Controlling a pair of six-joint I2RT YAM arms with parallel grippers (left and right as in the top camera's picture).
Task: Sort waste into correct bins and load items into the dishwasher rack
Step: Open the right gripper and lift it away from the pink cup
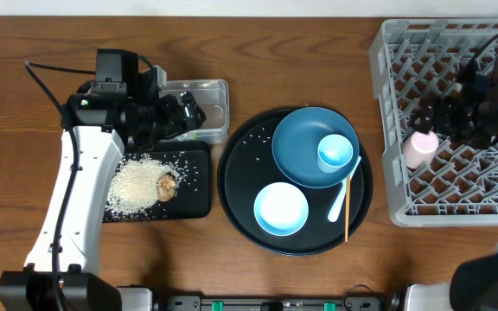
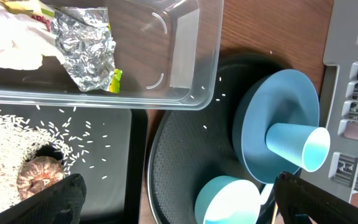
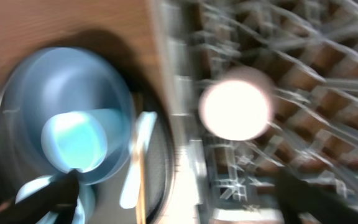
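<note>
The pinkish-white cup (image 1: 420,149) (image 3: 236,109) stands in the grey dishwasher rack (image 1: 443,203). My right gripper (image 1: 450,117) (image 3: 179,199) hovers over it, open and empty; that view is blurred. On the dark blue plate (image 1: 301,142) lies the light blue cup (image 1: 335,153). The light blue bowl (image 1: 281,208), pale spoon (image 1: 342,197) and chopstick (image 1: 347,212) lie beside it. My left gripper (image 1: 178,112) (image 2: 179,205) is open and empty above the clear tub (image 1: 213,102), which holds crumpled wrappers (image 2: 86,43). Rice (image 1: 135,183) and a brown lump (image 1: 167,186) fill the shallow black tray (image 1: 195,203).
The plate, bowl, spoon and chopstick rest on a large round black tray (image 1: 240,186) in the middle. Stray rice grains (image 2: 219,96) dot it. The rack's tall rim (image 1: 387,130) stands close to the round tray's right side.
</note>
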